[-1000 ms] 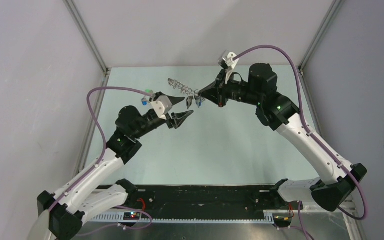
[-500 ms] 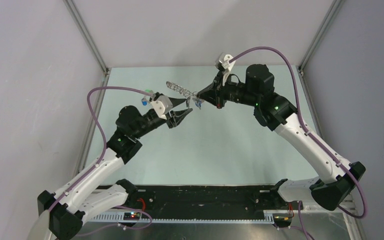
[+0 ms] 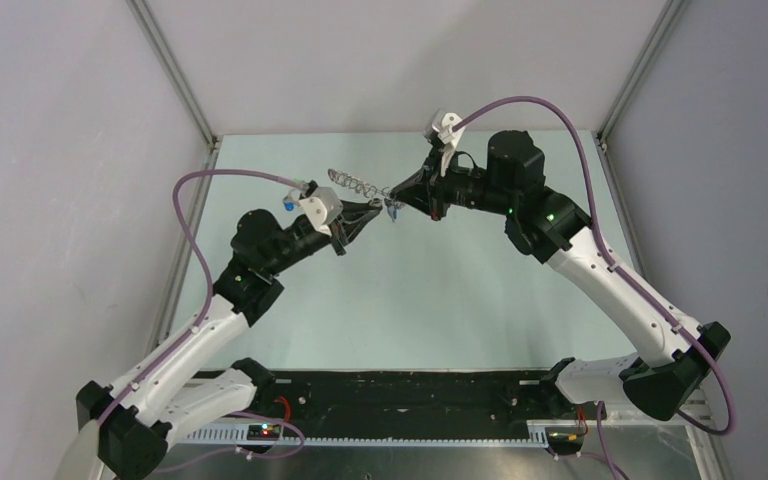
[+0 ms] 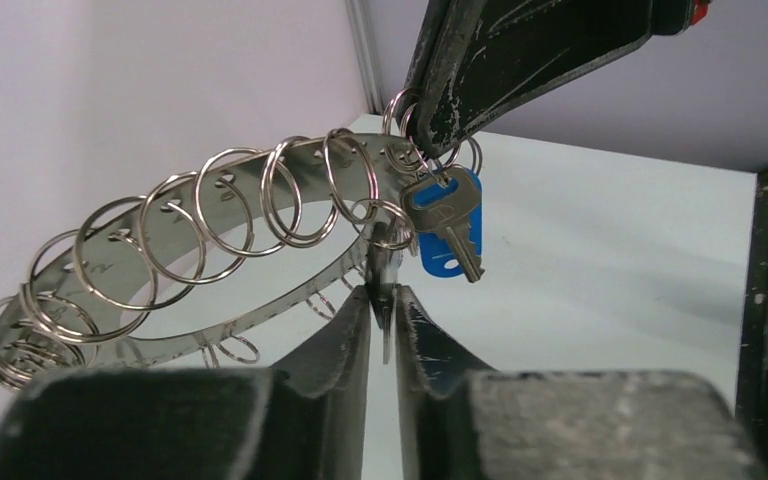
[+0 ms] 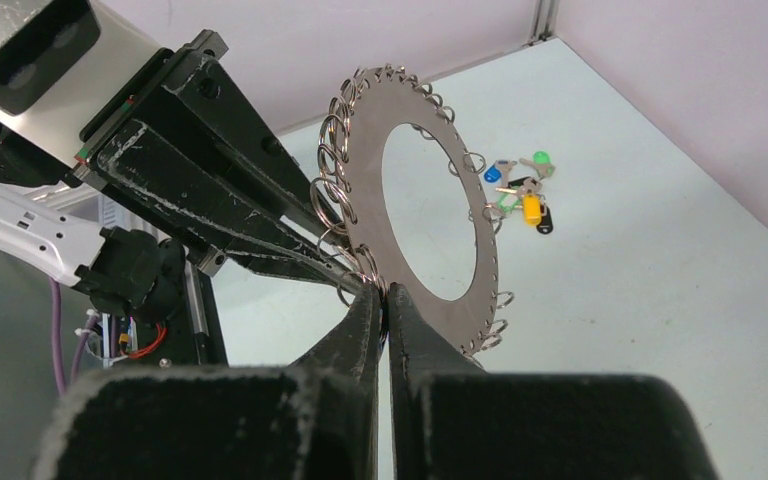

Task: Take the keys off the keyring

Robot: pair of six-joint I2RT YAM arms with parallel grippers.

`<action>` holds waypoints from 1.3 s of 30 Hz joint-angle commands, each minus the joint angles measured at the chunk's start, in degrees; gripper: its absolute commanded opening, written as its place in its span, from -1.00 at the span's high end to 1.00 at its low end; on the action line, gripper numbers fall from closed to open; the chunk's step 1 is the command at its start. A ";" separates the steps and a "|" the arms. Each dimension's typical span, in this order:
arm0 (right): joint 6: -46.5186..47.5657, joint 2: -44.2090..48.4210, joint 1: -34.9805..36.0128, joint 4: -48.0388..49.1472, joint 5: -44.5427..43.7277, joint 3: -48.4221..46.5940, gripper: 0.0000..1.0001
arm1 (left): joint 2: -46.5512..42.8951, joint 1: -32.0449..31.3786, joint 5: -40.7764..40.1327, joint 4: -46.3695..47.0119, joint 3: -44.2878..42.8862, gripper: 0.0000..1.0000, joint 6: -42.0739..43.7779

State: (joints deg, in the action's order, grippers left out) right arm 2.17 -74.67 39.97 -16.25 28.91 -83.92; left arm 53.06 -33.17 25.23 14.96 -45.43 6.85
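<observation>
The keyring (image 3: 352,182), a flat silvery ring frilled with wire loops, hangs in the air between my arms. It also shows in the left wrist view (image 4: 190,235) and the right wrist view (image 5: 365,200). My right gripper (image 3: 394,194) is shut on its rim (image 5: 384,295). A blue key (image 4: 446,215) dangles from a loop beside that grip. My left gripper (image 3: 372,207) is shut (image 4: 383,292) on the black key (image 4: 387,335). That key is seen edge-on below the ring, still hanging from a loop.
A small cluster of green, blue and yellow keys (image 5: 520,190) lies on the pale green table (image 3: 460,290) at the far left (image 3: 293,195). Grey walls with metal frame posts (image 3: 175,75) close in the table on three sides.
My left gripper has closed on the hanging key. My right gripper has shifted slightly left with the ring.
</observation>
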 commanded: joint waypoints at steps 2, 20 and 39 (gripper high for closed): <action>1.21 0.50 0.36 1.96 -1.41 -0.63 1.00 | 0.67 0.54 -0.09 1.91 -2.34 0.93 -2.19; 4.86 -2.14 -7.38 4.88 -10.37 8.08 -0.44 | 19.30 2.39 -12.64 -47.80 -31.90 0.99 1.75; 1.89 11.94 -8.06 34.02 5.14 34.27 -0.18 | 5.15 -8.07 -32.43 -36.56 -19.45 1.00 15.80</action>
State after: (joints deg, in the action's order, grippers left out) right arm 4.95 -64.55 31.66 8.67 29.93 -52.01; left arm 64.07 -41.10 -8.84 -33.30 -68.88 19.59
